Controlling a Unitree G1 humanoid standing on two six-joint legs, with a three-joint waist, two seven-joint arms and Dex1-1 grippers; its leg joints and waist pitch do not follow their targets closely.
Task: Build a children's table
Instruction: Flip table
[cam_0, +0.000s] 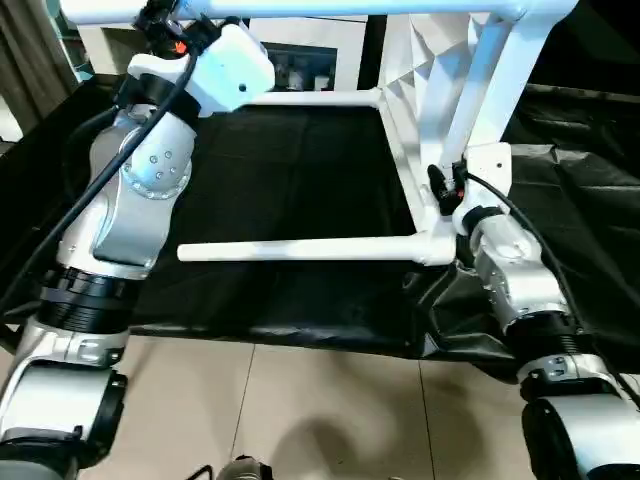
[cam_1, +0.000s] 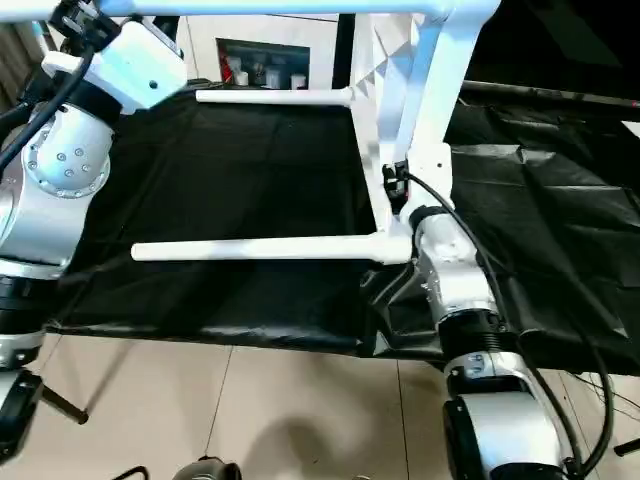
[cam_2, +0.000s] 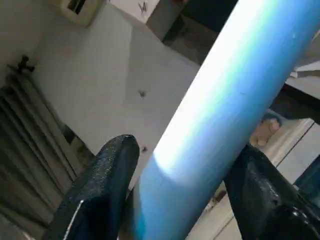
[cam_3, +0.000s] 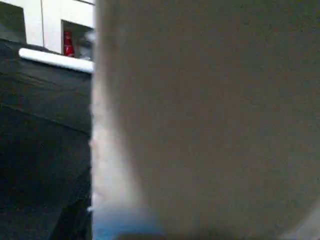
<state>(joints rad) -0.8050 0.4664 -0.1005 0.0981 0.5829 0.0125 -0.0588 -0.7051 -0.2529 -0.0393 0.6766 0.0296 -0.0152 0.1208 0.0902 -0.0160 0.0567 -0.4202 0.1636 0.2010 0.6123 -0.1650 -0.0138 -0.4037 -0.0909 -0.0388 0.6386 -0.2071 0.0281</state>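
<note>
The children's table lies on its side on a black cloth, its white top (cam_0: 412, 70) standing upright at the right with the ribbed underside facing left. Three legs point left from it: a top one (cam_0: 330, 8), a far lower one (cam_0: 310, 100) and a near lower one (cam_0: 300, 250). My left gripper (cam_2: 185, 150) is raised to the top leg (cam_2: 225, 100) and shut on it, with a black finger (cam_2: 107, 170) on either side. My right gripper (cam_0: 446, 190) is pressed onto the top's near rim (cam_0: 478, 95) just above the lower corner socket (cam_0: 437, 245), gripping it.
The black cloth (cam_0: 280, 170) covers the work surface and sags over its front edge. Pale floor tiles (cam_0: 300, 410) lie in front. A white cabinet with glass doors (cam_0: 300, 60) stands behind. My silver left forearm (cam_0: 140, 190) hangs over the cloth's left side.
</note>
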